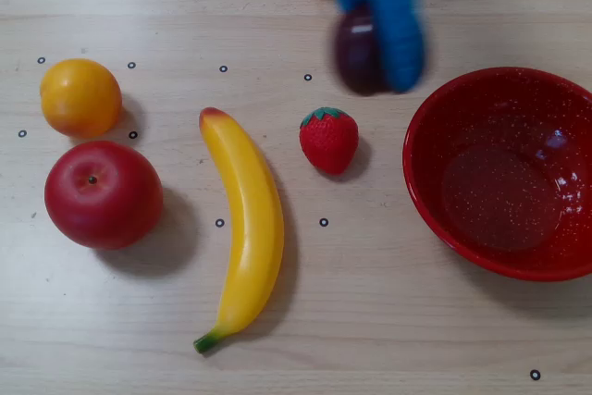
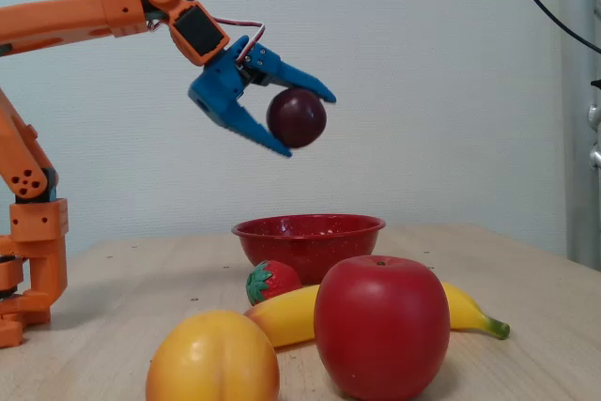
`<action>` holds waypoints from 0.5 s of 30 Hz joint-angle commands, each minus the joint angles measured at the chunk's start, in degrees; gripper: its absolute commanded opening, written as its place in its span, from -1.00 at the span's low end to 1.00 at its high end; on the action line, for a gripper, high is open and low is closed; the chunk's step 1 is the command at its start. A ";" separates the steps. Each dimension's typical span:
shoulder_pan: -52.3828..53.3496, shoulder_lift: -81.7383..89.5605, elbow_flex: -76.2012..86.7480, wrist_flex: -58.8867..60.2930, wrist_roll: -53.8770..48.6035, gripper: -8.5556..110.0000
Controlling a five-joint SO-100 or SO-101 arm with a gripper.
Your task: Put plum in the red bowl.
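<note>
My blue gripper (image 2: 302,121) is shut on the dark purple plum (image 2: 297,118) and holds it high above the table. In the overhead view the gripper (image 1: 384,62) and the plum (image 1: 358,53) are blurred and sit above the tabletop, left of the red bowl's far rim. The red bowl (image 1: 444,108) with white speckles stands at the right and is empty. In the fixed view the bowl (image 2: 308,237) stands on the table below the plum.
A strawberry (image 1: 329,140), a banana (image 1: 242,228), a red apple (image 1: 103,193) and an orange (image 1: 80,97) lie on the wooden table left of the bowl. The orange arm (image 2: 75,21) reaches in from the left in the fixed view.
</note>
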 commanded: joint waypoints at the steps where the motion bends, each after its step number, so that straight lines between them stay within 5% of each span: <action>1: 5.01 4.39 -1.58 -7.29 -0.79 -0.85; 15: 16.35 -14.06 -3.60 -16.35 4.39 -0.85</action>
